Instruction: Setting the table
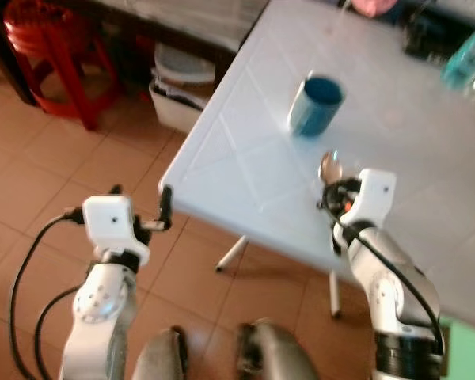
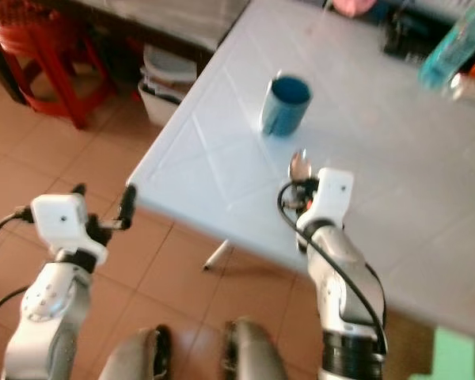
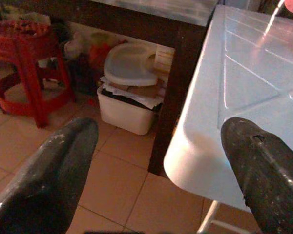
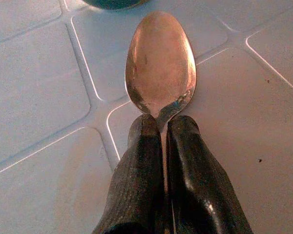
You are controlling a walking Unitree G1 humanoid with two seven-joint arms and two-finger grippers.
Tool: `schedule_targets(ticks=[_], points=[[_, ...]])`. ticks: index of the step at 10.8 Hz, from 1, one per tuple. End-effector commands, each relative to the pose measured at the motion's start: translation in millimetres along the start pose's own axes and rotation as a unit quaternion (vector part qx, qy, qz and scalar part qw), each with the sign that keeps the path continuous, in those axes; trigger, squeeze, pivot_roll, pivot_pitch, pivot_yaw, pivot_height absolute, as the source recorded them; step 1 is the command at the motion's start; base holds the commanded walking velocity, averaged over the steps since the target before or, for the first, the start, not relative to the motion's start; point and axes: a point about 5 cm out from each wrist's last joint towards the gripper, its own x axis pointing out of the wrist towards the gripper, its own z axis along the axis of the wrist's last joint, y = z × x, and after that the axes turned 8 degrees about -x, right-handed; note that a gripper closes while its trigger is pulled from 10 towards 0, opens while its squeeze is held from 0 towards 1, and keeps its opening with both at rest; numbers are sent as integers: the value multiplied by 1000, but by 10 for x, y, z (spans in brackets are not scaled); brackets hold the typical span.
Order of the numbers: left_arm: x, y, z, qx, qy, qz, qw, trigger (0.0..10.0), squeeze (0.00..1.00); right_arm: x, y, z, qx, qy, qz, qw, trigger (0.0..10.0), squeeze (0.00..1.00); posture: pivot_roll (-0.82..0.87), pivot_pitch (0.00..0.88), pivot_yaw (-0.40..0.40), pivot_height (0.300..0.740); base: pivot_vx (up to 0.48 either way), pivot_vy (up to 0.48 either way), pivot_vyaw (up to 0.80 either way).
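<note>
Head cams down on table (image 1: 245, 150) (stereo), wrist cams close along jaws

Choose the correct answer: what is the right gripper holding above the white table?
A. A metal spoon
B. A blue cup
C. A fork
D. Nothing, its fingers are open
A: in the right wrist view the right gripper has its two black fingers closed on the neck of a metal spoon, whose bowl sticks out over the white table; the blue cup stands apart, untouched.
</note>
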Motion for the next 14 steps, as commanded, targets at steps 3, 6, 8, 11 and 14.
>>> schedule_targets(ticks=[3, 6, 8, 11, 14], points=[[-8, -33, -25, -1, 5, -13, 1000, 10000, 0, 14, -35, -278, -6, 55, -21, 998, 10000, 0, 33, 252, -55, 740, 0, 477, 0], [52, -103, 68, -5, -15, -22, 1000, 10000, 0, 54, -40, -211, -85, 21, -63, 994, 10000, 0, 29, 242, -49, 740, 191, 398, 0], [70, -127, 111, 9, -27, -37, 999, 10000, 0, 68, 13, -123, -78, -14, -43, 996, 10000, 0, 27, 241, -48, 740, 307, 367, 0], [70, -158, 118, 8, -30, -37, 999, 10000, 0, 85, 10, -9, -89, -69, -28, 993, 10000, 0, 32, 232, -51, 740, 331, 347, 0], [71, -153, 113, 8, -30, -36, 999, 10000, 0, 111, -23, 46, -92, -89, -38, 991, 10000, 0, 33, 231, -51, 740, 342, 336, 0]])
